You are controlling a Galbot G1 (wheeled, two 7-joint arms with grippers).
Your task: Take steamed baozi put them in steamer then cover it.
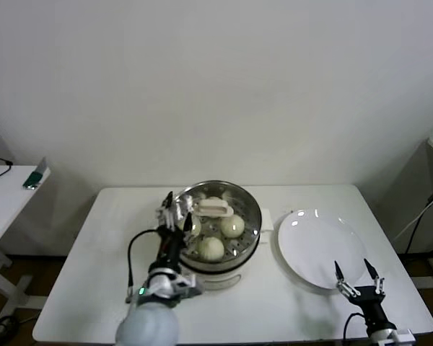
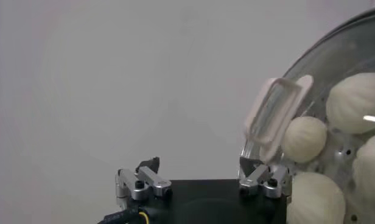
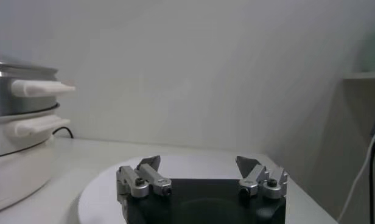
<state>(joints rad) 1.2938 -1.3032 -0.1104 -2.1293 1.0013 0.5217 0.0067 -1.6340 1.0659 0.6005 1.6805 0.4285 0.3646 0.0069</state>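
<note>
The steamer (image 1: 254, 216) stands mid-table, a shiny pot on a cream base. The clear glass cover (image 2: 358, 55) lies on top of it, its cream handle (image 1: 213, 210) at the centre. Several off-white baozi (image 1: 232, 225) show through the glass; in the left wrist view the baozi (image 2: 304, 139) sit just behind the handle (image 2: 276, 115). My left gripper (image 1: 178, 207) hovers at the pot's left rim, open and empty, a little short of the handle. My right gripper (image 1: 352, 267) waits open near the table's front right edge, holding nothing.
A flat white plate (image 1: 319, 249) lies bare to the right of the steamer, just behind my right gripper; in the right wrist view the plate (image 3: 102, 189) runs under the fingers. A small side table (image 1: 7, 189) stands far left. A cable (image 1: 132, 252) trails along my left arm.
</note>
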